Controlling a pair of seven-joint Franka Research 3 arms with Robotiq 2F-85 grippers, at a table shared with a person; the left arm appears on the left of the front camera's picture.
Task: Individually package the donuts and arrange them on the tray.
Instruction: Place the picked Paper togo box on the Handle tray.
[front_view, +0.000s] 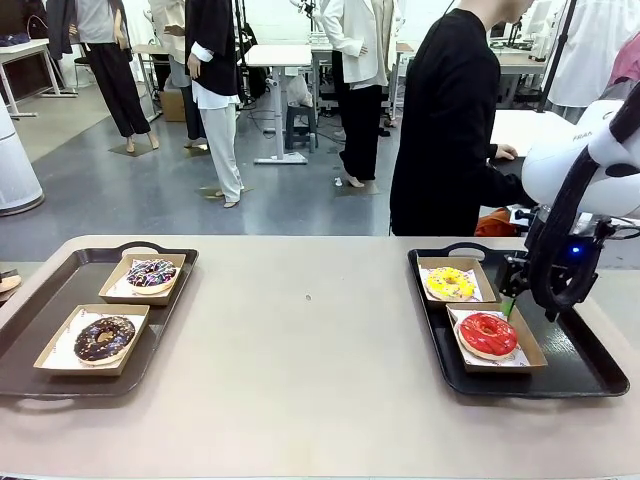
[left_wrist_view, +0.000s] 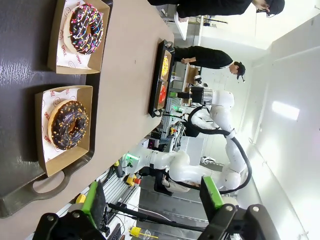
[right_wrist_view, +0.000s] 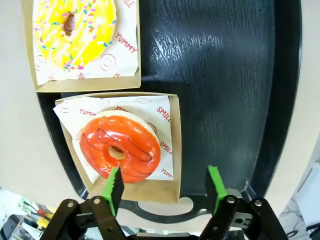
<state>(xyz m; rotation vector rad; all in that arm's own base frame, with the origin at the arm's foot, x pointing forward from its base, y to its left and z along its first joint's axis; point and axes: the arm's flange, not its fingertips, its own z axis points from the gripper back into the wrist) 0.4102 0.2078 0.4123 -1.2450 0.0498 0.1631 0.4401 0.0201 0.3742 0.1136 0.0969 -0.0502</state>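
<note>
The red-glazed donut (right_wrist_view: 120, 149) sits in its cardboard box (right_wrist_view: 174, 150) on the right tray (right_wrist_view: 220, 75), just beside the boxed yellow-iced donut (right_wrist_view: 80, 30). The right gripper (right_wrist_view: 165, 187) hangs over the box edge — jaws spread, pinching nothing. The left gripper (left_wrist_view: 152, 197) is spread wide too — near the left tray's (left_wrist_view: 20, 35) two boxed chocolate donuts (left_wrist_view: 68, 125).

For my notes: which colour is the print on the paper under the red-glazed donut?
Red print, clearest in the right wrist view.

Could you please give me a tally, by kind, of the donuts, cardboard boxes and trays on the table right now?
Donuts: 4, namely red-glazed, yellow-iced, dark chocolate with sprinkles, chocolate with white-purple drizzle
Cardboard boxes: 4, one under each donut
Trays: 2, left tray and right tray
Total: 10
</note>
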